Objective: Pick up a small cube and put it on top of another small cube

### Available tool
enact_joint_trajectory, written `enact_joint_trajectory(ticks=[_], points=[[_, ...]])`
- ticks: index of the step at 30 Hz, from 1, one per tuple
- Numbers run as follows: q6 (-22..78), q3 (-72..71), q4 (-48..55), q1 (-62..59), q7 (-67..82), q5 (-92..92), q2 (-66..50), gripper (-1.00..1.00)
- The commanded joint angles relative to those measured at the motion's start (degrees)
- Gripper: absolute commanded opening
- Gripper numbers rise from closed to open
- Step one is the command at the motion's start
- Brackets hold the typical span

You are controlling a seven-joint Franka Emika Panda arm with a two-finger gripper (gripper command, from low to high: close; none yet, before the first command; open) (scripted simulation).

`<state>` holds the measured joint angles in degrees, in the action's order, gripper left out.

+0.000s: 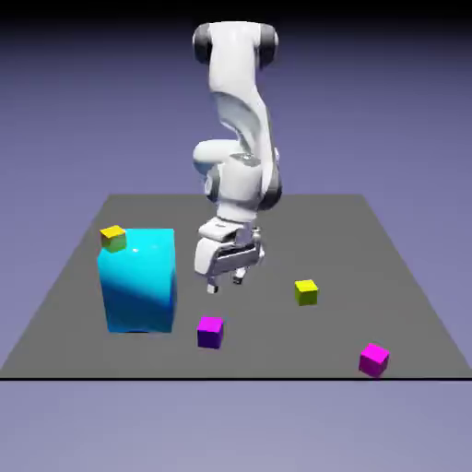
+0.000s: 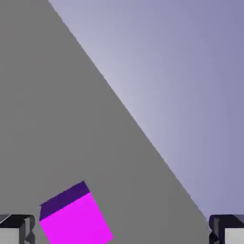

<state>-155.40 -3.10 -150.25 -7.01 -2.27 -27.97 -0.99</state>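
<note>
The small cube (image 1: 210, 331) is sitting flat on the grey table (image 1: 369, 249) near its front edge, just to the exterior view's right of the big cyan block (image 1: 138, 280) and apart from it. It is matte and sharp-edged, with a bright magenta top and darker purple sides; being a cube, it has no long axis, and one corner is turning toward the camera. In the hand view the cube (image 2: 75, 218) is lying low and left, its lower part cut off by the frame. The gripper (image 1: 227, 280) is hovering above and behind it, fingers (image 2: 19, 231) spread wide, pinching nothing. A yellow-green cube (image 1: 113, 238) is resting on the block's far top corner; another yellow-green cube (image 1: 306, 291) and a pinker cube (image 1: 373, 359) are lying well apart to the right.
</note>
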Motion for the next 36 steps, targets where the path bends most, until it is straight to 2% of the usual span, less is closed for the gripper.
enact_joint_trajectory(ticks=[1,4,6,12,13,21,36], points=[[1.15,-0.19,0.66,-0.53,2.48,-1.73,-2.08,0.00],[4.59,-0.77,2.65,-1.96,9.90,-6.89,-8.29,0.00],[4.64,-0.77,2.68,-1.98,10.01,-6.97,-8.38,0.00],[-3.53,4.60,6.00,-0.43,0.73,-18.45,-20.47,0.00],[-3.53,4.60,6.00,-0.43,0.72,-18.45,-20.47,-1.00],[4.64,-0.77,2.68,-1.98,10.01,-6.97,-8.38,-1.00],[26.98,-17.06,33.82,11.96,-2.51,-4.44,-24.77,-1.00]])
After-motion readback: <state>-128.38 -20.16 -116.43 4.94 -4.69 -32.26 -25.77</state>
